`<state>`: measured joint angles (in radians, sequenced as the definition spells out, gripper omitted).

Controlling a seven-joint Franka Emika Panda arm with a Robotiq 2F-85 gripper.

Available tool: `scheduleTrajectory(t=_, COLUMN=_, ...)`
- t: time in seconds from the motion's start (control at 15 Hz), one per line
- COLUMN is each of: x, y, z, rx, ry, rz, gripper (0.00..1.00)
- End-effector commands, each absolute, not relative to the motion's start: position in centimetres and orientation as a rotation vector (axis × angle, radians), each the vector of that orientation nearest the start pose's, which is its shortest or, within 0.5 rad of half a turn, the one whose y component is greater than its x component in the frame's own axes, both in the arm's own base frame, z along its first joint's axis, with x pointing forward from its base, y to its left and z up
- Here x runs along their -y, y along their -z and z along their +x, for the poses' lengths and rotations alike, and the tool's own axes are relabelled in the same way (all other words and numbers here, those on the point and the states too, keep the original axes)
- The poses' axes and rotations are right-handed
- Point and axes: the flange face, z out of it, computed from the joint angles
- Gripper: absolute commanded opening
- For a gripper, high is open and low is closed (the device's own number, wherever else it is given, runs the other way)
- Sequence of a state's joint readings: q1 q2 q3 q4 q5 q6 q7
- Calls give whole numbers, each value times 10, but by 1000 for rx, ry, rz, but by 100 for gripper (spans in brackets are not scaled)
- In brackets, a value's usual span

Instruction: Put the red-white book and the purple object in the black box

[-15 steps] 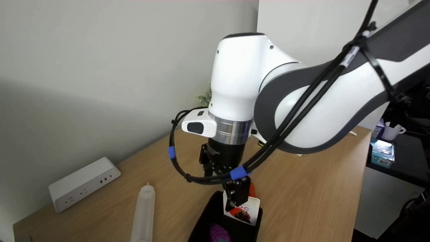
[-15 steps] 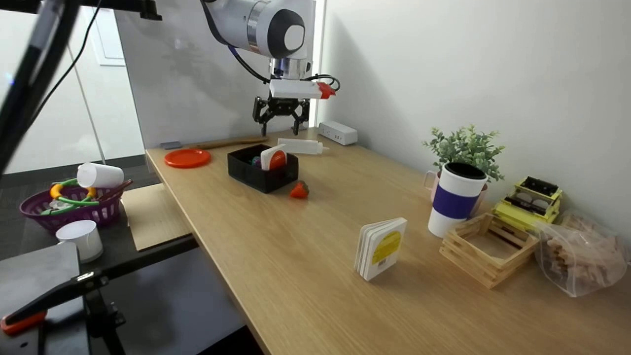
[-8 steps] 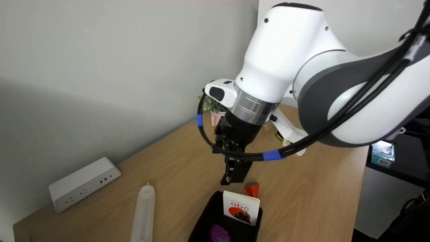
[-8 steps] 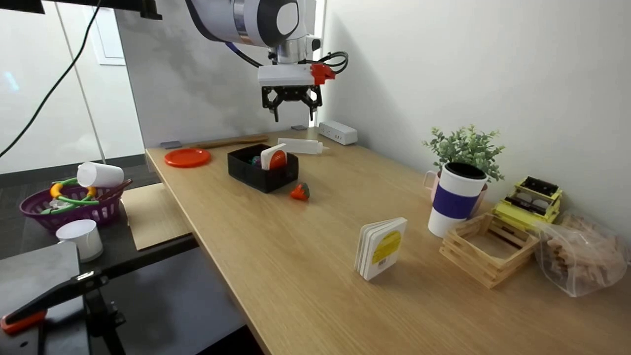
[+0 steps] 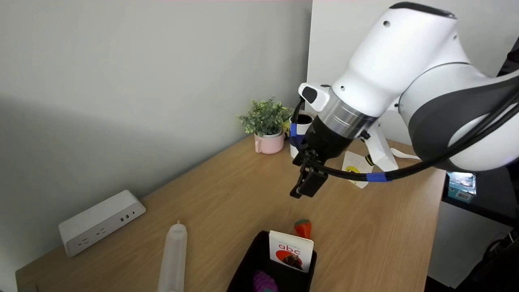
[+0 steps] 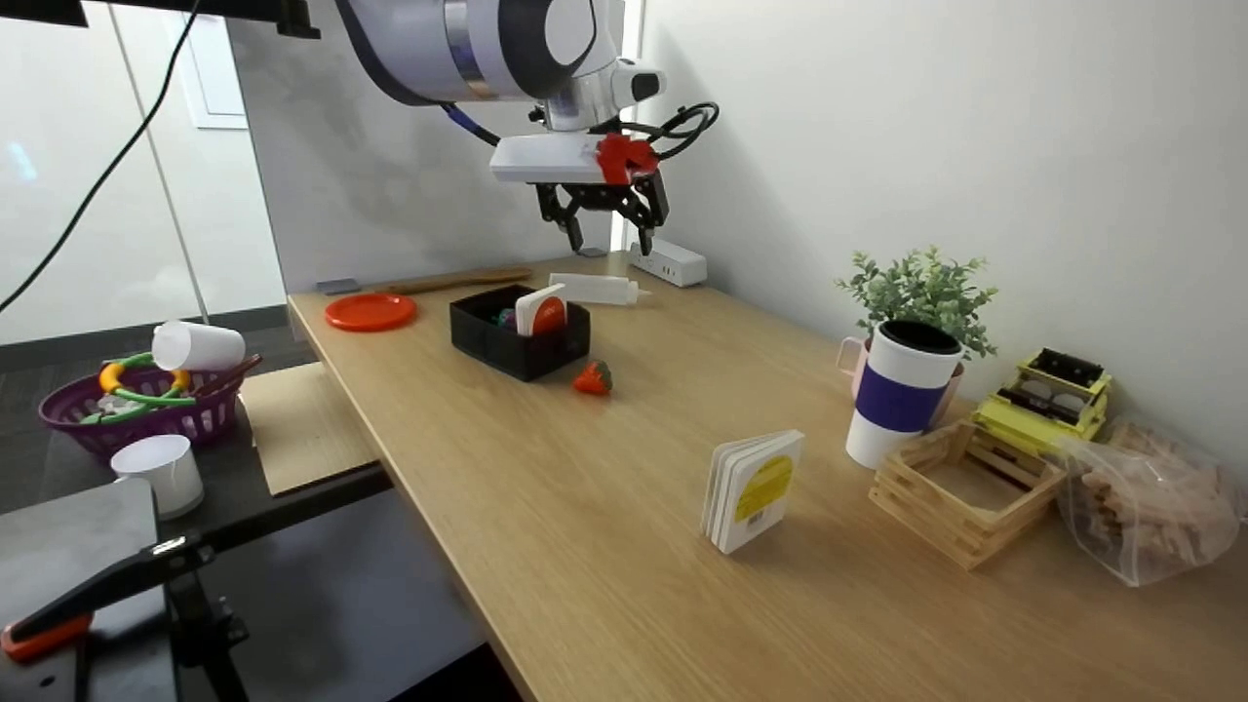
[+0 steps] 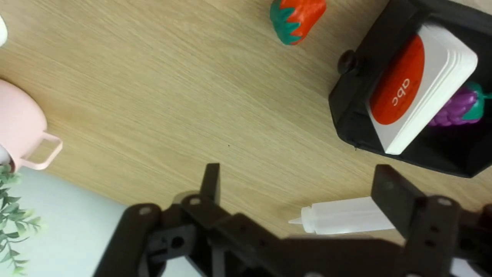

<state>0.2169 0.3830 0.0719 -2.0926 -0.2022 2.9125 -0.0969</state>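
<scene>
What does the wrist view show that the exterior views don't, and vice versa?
Only the wrist view: readable white abc lettering on the red oval of the red-white book and, apparently, a dark knob at the outer wall of the black box.

Only the exterior views: white arm and yellow-marked book in both exterior views; red plate and wooden crate in an exterior view.

Shared: the black box holding the red-white book and the purple object, plus strawberry, white bottle, pink mug, plant and open fingers.

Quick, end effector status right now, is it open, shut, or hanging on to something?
End effector: open, jaws spread apart, holding nothing.
</scene>
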Motion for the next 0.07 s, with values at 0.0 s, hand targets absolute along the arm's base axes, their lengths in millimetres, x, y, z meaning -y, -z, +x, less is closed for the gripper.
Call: scheduleTrajectory(t=0.0, x=-187, y=-286, z=591, rx=850, ry=692, rz=-2964, gripper=100)
